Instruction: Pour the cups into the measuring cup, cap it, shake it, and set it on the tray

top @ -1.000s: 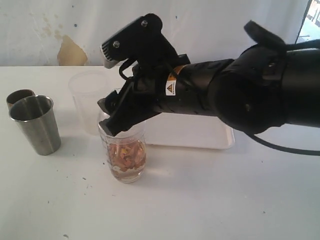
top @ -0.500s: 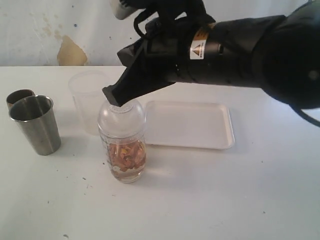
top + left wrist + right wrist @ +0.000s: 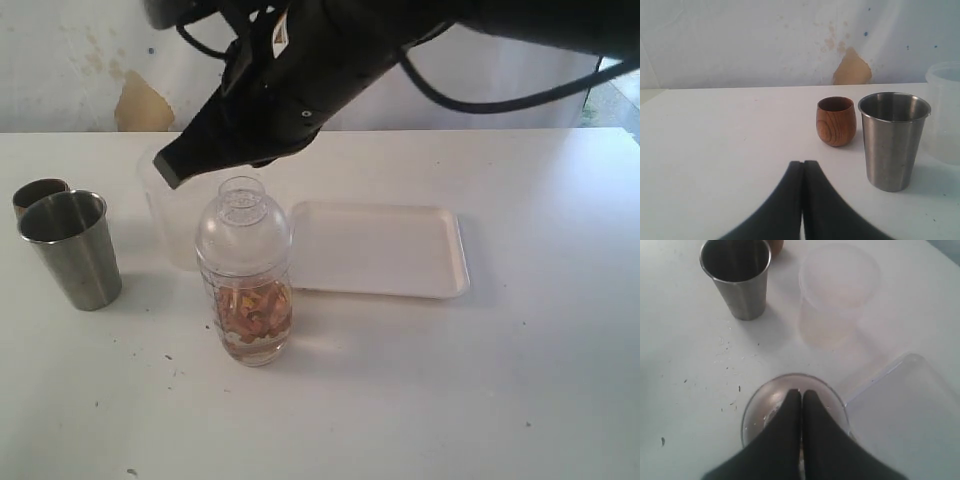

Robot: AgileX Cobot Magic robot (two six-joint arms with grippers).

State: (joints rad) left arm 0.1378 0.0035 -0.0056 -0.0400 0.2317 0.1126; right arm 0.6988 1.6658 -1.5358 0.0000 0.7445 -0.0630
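The measuring cup (image 3: 245, 300) stands upright on the table with orange-brown pieces inside and a clear domed cap (image 3: 243, 215) on top. My right gripper (image 3: 168, 170) hangs above and just left of the cap, shut and empty; from its wrist the gripper (image 3: 801, 392) hovers over the measuring cup's dome (image 3: 762, 407). One steel cup (image 3: 70, 248) stands at the left, with a small brown wooden cup (image 3: 38, 193) behind it. My left gripper (image 3: 803, 162) is shut on nothing, well above the table, short of the steel cup (image 3: 892, 140) and the wooden cup (image 3: 836, 121). The white tray (image 3: 380, 250) lies empty right of the measuring cup.
A frosted plastic cup (image 3: 170, 215) stands behind the measuring cup, partly hidden by my right gripper, and shows as the frosted cup (image 3: 837, 290) from the right wrist. The black right arm (image 3: 400, 40) spans the top of the exterior view. Small dark specks (image 3: 170, 357) dot the table.
My right gripper has let go of the cap, closed its fingers and risen up and to the left. The cap stays on the measuring cup. The left gripper has not visibly changed.
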